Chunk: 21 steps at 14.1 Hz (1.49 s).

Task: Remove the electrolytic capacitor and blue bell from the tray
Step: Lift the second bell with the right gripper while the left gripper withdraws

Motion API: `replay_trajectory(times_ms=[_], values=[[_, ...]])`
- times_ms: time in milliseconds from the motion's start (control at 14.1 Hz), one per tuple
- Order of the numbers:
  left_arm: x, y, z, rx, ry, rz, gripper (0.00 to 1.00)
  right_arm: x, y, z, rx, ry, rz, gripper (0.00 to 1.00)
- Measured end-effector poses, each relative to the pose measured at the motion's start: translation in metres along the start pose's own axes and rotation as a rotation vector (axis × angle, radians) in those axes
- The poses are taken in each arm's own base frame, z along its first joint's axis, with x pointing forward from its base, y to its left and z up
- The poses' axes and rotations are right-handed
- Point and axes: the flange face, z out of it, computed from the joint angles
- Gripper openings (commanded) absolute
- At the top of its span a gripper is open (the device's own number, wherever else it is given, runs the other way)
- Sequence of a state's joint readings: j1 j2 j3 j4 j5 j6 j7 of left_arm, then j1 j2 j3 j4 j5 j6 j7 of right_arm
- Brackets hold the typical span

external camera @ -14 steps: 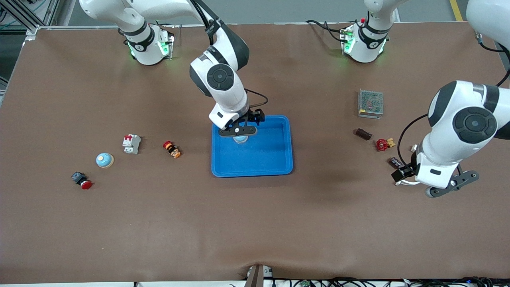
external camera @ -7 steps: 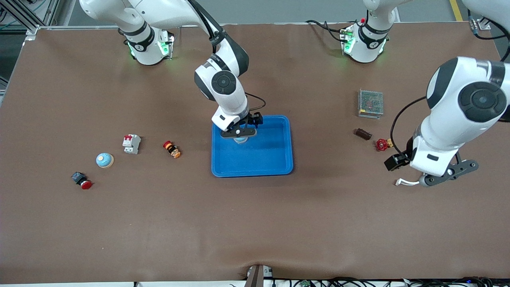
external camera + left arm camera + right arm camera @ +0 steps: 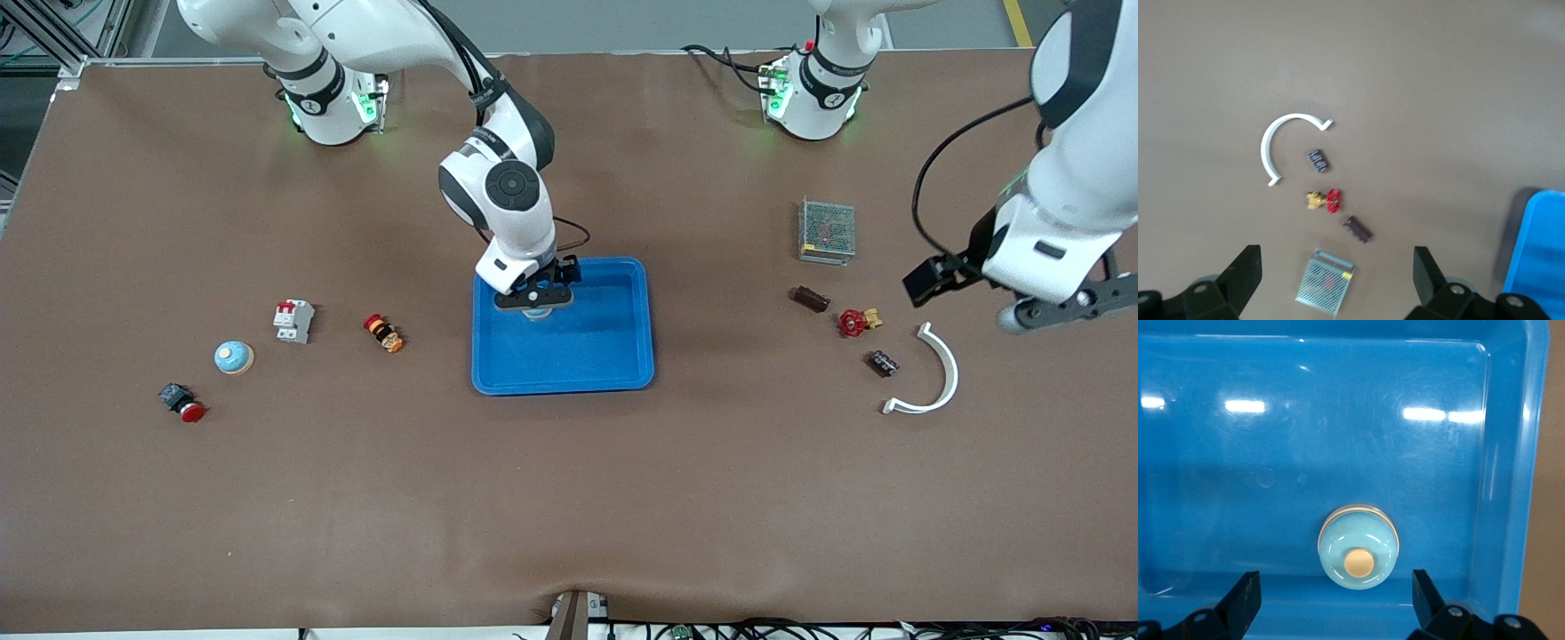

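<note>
Right claw (image 3: 534, 300): wide open, empty, over blue bell (image 3: 1358, 554) in tray (image 3: 622, 356), positioned for grasping.
Left claw (image 3: 1058, 307): open, empty, clear of tray.

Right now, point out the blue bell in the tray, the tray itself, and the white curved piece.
blue bell (image 3: 1358, 555), right wrist view, on its pale blue dome.
tray (image 3: 613, 378), front view, on the rim nearest the camera.
white curved piece (image 3: 949, 369), front view, on the arc's middle.
</note>
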State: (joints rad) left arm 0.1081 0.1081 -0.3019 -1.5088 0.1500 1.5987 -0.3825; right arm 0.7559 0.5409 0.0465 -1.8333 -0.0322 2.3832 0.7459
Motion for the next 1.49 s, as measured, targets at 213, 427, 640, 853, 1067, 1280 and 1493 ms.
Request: replay_trajectory(times_ms=[213, 427, 640, 853, 1067, 1280, 1493], values=[[-0.015, -0.017, -0.018, 0.006, -0.005, 0.041, 1.0, -0.001, 0.001, 0.015, -0.027, 0.007, -0.016, 1.0], [-0.027, -0.038, -0.031, -0.025, -0.018, 0.056, 1.0, 0.0, 0.002, 0.032, -0.026, 0.016, -0.023, 1.0], [-0.04, -0.053, -0.041, -0.027, -0.031, 0.076, 1.0, -0.001, 0.003, 0.044, -0.029, 0.012, -0.023, 1.0], [-0.052, -0.052, -0.05, -0.026, -0.031, 0.142, 1.0, -0.001, 0.005, 0.052, -0.047, 0.013, -0.036, 1.0], [-0.056, -0.053, -0.055, -0.027, -0.024, 0.19, 1.0, -0.001, 0.006, 0.056, -0.05, 0.012, -0.038, 1.0], [-0.057, -0.054, -0.056, -0.033, -0.024, 0.192, 1.0, -0.001, 0.006, 0.056, -0.048, 0.014, -0.039, 1.0], [-0.056, -0.055, -0.055, -0.035, -0.026, 0.189, 1.0, -0.001, 0.005, 0.057, -0.038, 0.023, -0.04, 1.0]])
